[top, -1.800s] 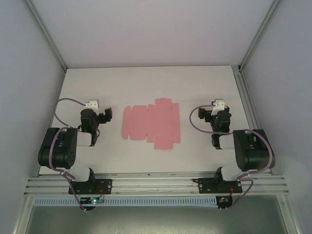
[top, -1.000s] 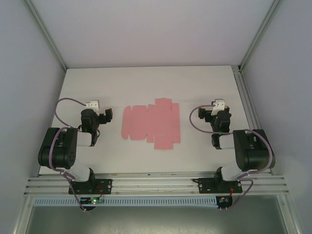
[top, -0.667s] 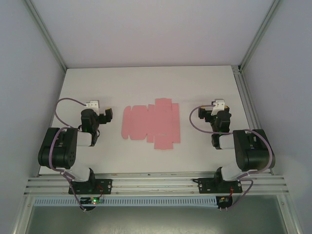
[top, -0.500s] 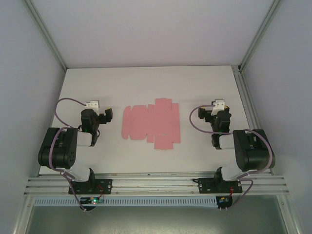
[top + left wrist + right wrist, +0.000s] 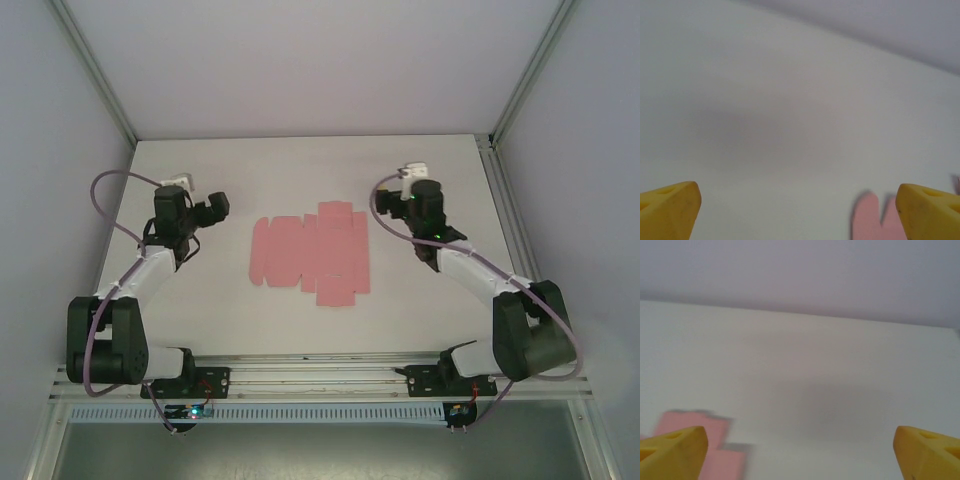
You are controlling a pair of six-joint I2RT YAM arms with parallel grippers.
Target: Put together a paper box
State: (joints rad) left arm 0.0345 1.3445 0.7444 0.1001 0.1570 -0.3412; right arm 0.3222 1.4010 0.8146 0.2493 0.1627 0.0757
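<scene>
Reaching stage, by my reading: nothing is folded yet.

Top view: the flat pink die-cut card sheet, the paper box [image 5: 310, 255], lies mid-way on the white table [image 5: 300, 165], tabs spread out. The left claw [image 5: 213, 207] hovers off its left edge and the right claw [image 5: 405, 198] off its right, both clear of the card. Finger spacing is hard to read from here.

Left wrist view: yellow fingertips [image 5: 670, 207] are spread wide with nothing between them. A rounded pink tab sits lower right.

Right wrist view: claw spread and empty, with a pink panel corner lower left.

Next move likely calls for working a fingertip under a side flap, awkward with thin card lying flush.
</scene>
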